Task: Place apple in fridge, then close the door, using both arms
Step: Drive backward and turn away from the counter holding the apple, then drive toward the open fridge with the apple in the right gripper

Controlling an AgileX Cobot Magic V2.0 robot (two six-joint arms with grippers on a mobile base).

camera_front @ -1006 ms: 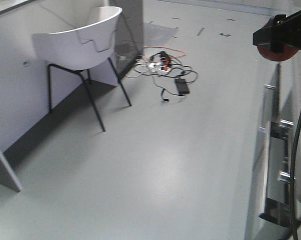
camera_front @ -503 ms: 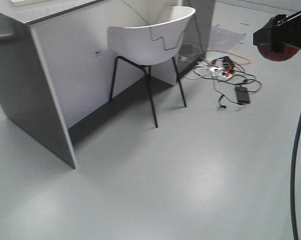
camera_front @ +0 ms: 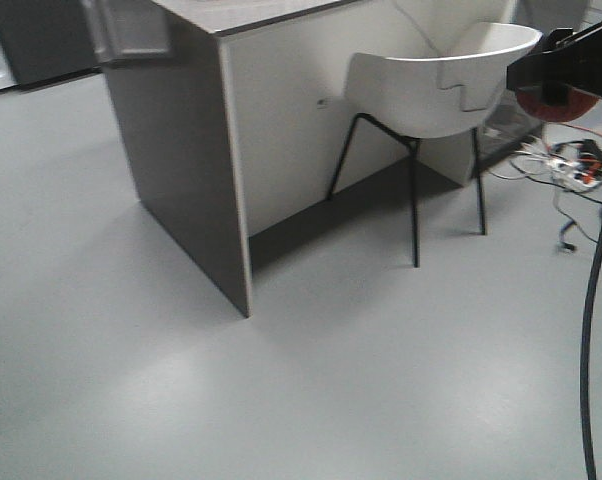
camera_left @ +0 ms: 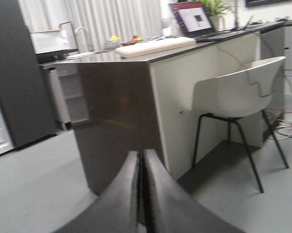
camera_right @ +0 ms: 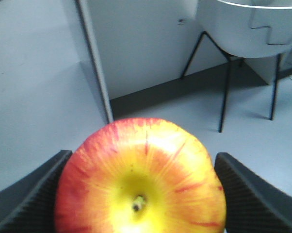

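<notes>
The apple (camera_right: 141, 179), red with a yellow patch round its stem, fills the lower middle of the right wrist view. My right gripper (camera_right: 141, 194) is shut on it, one black finger on each side. In the front view the same gripper (camera_front: 566, 65) sits at the top right, with the apple (camera_front: 556, 103) showing red beneath it. My left gripper (camera_left: 141, 158) is shut, its fingers pressed together with nothing between them. A tall dark grey unit (camera_left: 17, 73) stands at the far left of the left wrist view; I cannot tell whether it is the fridge. The door is out of view.
A desk with a dark grey side panel (camera_front: 191, 150) stands ahead, a white chair (camera_front: 431, 90) on thin black legs at its right. Loose cables and a power strip (camera_front: 571, 165) lie on the floor at far right. A black cable (camera_front: 589, 300) hangs down the right edge.
The whole view has swung left: the chair and desk slid rightward and a metal-framed stand left the frame at the right. The apple stays in the right gripper.
</notes>
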